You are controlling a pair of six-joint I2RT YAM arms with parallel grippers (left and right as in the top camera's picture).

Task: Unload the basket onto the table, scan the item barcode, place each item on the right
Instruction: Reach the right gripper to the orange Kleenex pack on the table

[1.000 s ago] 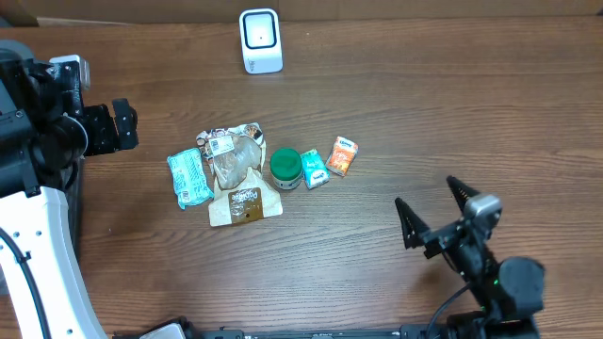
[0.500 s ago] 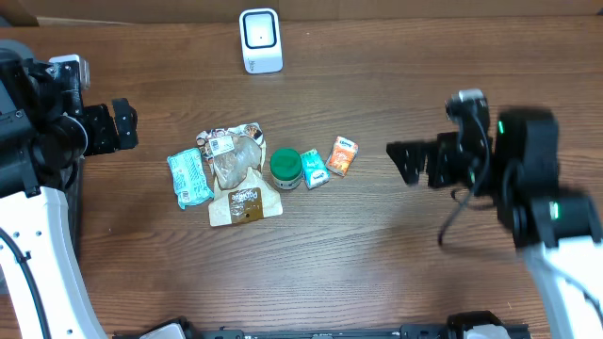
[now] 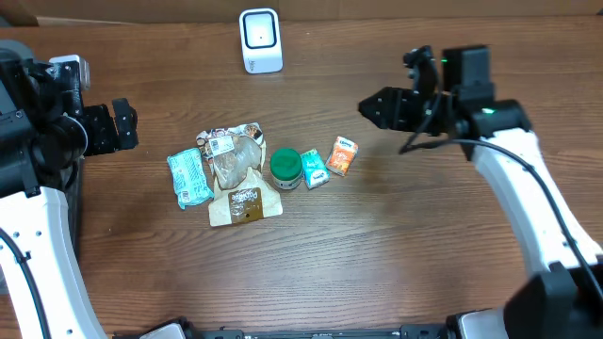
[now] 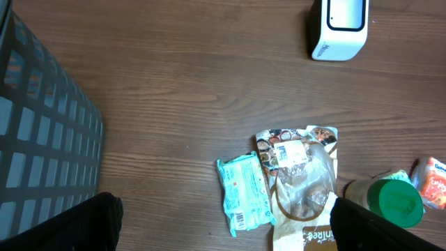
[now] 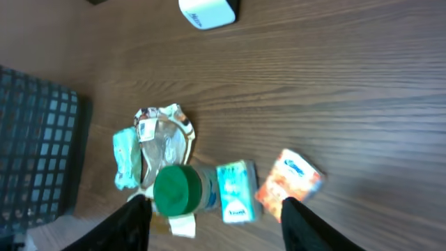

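Clear bag (image 3: 236, 155) overlaps the brown pouch (image 3: 247, 204), hiding its top.

Cut at top edge in both wrist views: scanner (image 4: 339, 31). In L wrist view, cut at right edge: orange packet (image 4: 433, 185); at bottom edge: brown pouch (image 4: 306, 188). Barcode print on both too small to read. Mesh basket (image 4: 42, 146) only partly in frame.

From the right pincer (image 3: 369, 106), a small packet (image 3: 343, 155) lies nearest on the bench (image 3: 424, 264), just to its left. A row runs on leftward: another packet (image 3: 314, 169), a jar (image 3: 285, 166), a pouch (image 3: 237, 174) and a wrapper (image 3: 189, 177). The scanner (image 3: 260, 40) stands behind them. The left pincer (image 3: 125, 125) is beyond the wrapper.
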